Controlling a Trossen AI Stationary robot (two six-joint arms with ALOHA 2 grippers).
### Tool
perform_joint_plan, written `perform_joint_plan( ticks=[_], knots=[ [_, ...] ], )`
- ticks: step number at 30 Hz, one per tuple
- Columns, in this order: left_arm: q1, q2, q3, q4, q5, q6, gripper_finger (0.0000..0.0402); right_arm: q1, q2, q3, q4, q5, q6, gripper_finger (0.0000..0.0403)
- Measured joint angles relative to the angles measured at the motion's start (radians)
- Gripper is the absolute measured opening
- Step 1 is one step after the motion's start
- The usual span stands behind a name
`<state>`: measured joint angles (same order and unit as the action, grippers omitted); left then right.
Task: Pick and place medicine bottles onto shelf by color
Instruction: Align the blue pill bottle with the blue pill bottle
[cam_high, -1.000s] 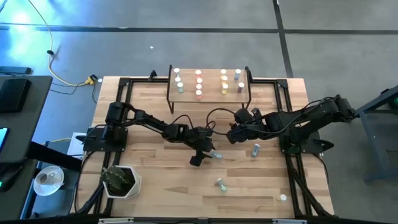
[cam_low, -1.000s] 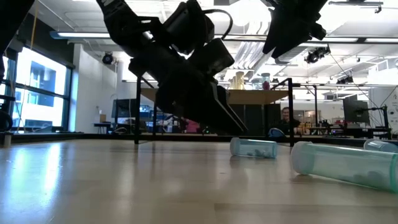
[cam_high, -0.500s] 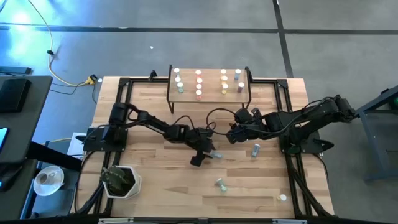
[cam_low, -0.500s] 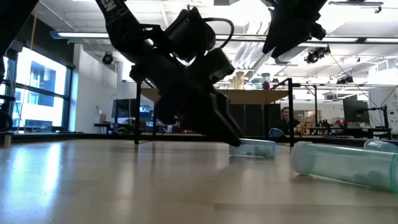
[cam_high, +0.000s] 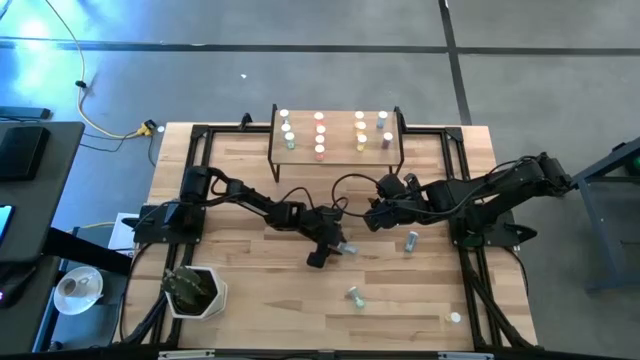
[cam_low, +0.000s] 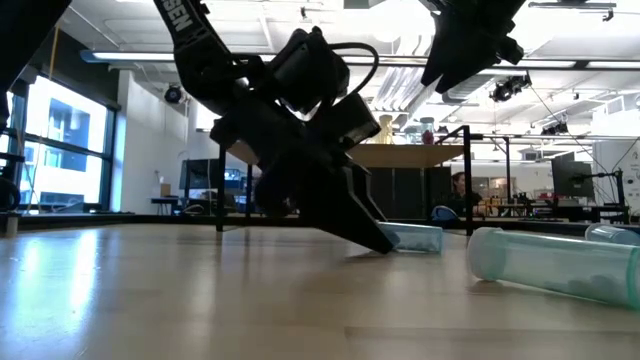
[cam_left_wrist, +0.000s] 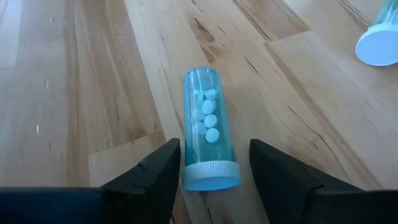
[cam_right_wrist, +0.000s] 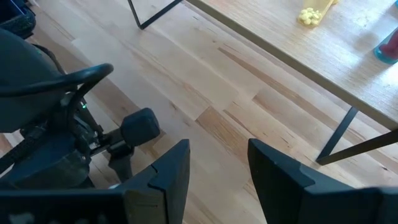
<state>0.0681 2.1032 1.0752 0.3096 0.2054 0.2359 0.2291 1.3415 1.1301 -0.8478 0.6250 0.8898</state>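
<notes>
Left gripper (cam_left_wrist: 211, 171), fingers spread and holding nothing, straddles a blue medicine bottle (cam_left_wrist: 209, 138) lying on the table's middle. Only the left wrist view shows white pills inside and its white cap. Right gripper (cam_right_wrist: 217, 165) hovers open near the shelf (cam_high: 338, 132).

Butcher-block tabletop (cam_high: 240, 290), black frame rails along its left, right and far edges. Shelf (cam_high: 340, 150) stands on thin black legs at the far edge, centre; upright bottles on it in columns: green (cam_high: 288, 131), pink (cam_high: 320, 134), yellow (cam_high: 360, 131), blue/grey (cam_high: 384, 128). Lying on the bare wood: blue bottle (cam_left_wrist: 208, 137) on its side mid-table, white cap on, white pills inside; teal bottle (cam_high: 412, 240) right of it; another bottle (cam_high: 354, 295) nearer the front; a white cap (cam_high: 455, 318) front right. White pot with a plant (cam_high: 192, 290) front left.
</notes>
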Motion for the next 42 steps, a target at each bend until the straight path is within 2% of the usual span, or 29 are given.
perform_joint_plan(
  ticks=[5,12,20,29,33,37,42],
  knots=[
    [0.000,0.001,0.000,-0.002,0.000,0.001,0.0147,0.000,0.000,0.000,0.000,-0.020,0.000,0.0154],
    [0.001,-0.019,0.001,-0.037,-0.011,0.003,0.0098,0.000,0.000,0.000,0.005,-0.112,-0.014,0.0154],
    [0.004,-0.078,-0.001,-0.129,-0.026,0.041,0.0118,0.000,0.000,0.000,0.069,-0.309,-0.048,0.0154],
    [0.001,-0.158,0.041,-0.331,-0.146,0.161,0.0105,0.000,0.000,0.000,0.162,-0.459,-0.097,0.0154],
    [-0.004,-0.197,0.059,-0.389,-0.193,0.210,0.0110,0.000,0.000,0.000,0.179,-0.489,-0.113,0.0154],
    [-0.014,-0.232,0.076,-0.426,-0.233,0.248,0.0110,0.000,0.000,0.000,0.178,-0.465,-0.116,0.0154],
    [-0.036,-0.283,0.082,-0.424,-0.323,0.328,0.0108,-0.003,0.000,0.000,0.173,-0.477,-0.192,0.0154]
  ],
)
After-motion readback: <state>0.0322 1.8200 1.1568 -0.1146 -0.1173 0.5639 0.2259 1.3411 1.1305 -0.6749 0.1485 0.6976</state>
